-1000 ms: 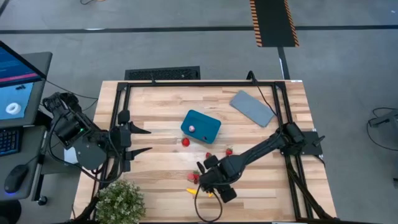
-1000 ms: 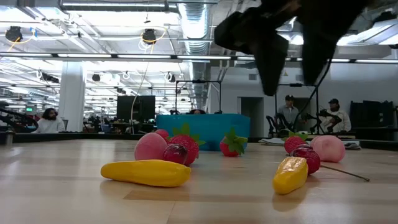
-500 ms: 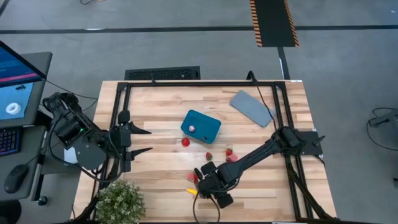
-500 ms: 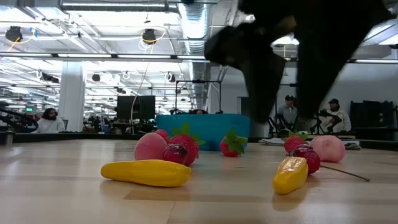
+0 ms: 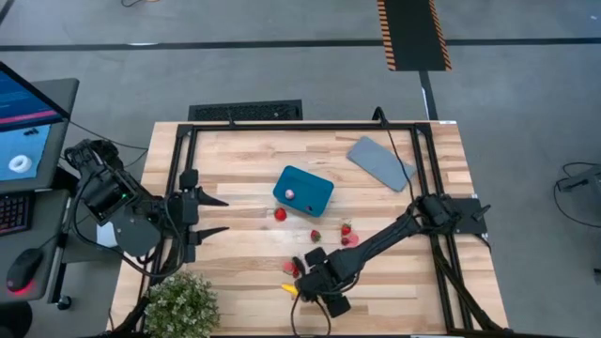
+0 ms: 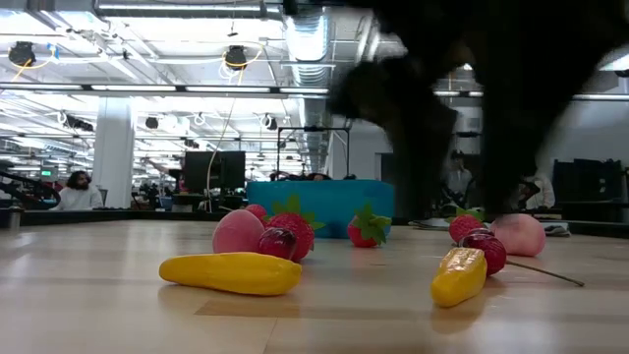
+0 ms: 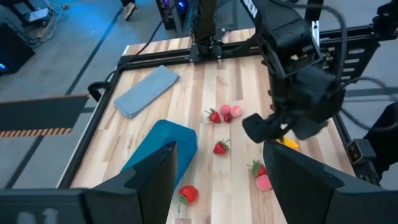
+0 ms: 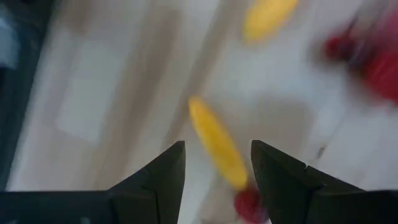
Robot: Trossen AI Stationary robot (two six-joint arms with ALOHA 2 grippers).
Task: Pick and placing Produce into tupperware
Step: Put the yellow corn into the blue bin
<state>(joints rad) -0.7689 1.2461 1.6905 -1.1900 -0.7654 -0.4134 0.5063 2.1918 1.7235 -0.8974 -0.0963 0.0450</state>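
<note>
Step in hand: approach for a pick, right arm. The right tool [image 5: 315,284] sits low over the produce cluster at the tabletop's [image 5: 244,150] near edge, beside the plant [image 5: 181,302]. Fingers [image 8: 158,180] are spread with nothing between them. In the right wrist view a yellow piece [image 8: 217,144] lies along the gap between them, a small red piece [image 8: 249,203] at its end and a second yellow piece [image 8: 269,17] farther off.

The left tool [image 5: 214,212] waits at the left side of the tabletop, spread and empty, well apart from the produce.

Tupperware [image 5: 303,191] sits mid-tabletop with one pink piece [image 5: 290,194] already in it, so the task looks early. Most produce is out on the wood: a red berry [image 5: 280,214] just beside the tupperware, a few strawberries [image 5: 346,228] between the tupperware and the right arm, and the rest by the right tool. The folded grey cloth [image 5: 380,162] lies at the far right, clear of the work.

Next move, my read:
- Drop straight down, keeping the yellow piece centred between the fingers.
- Close across its narrow width; it looks smooth and may squirt out.
- Watch the red piece touching its end, which could get dragged along.
- Lift and carry to the tupperware.
</note>
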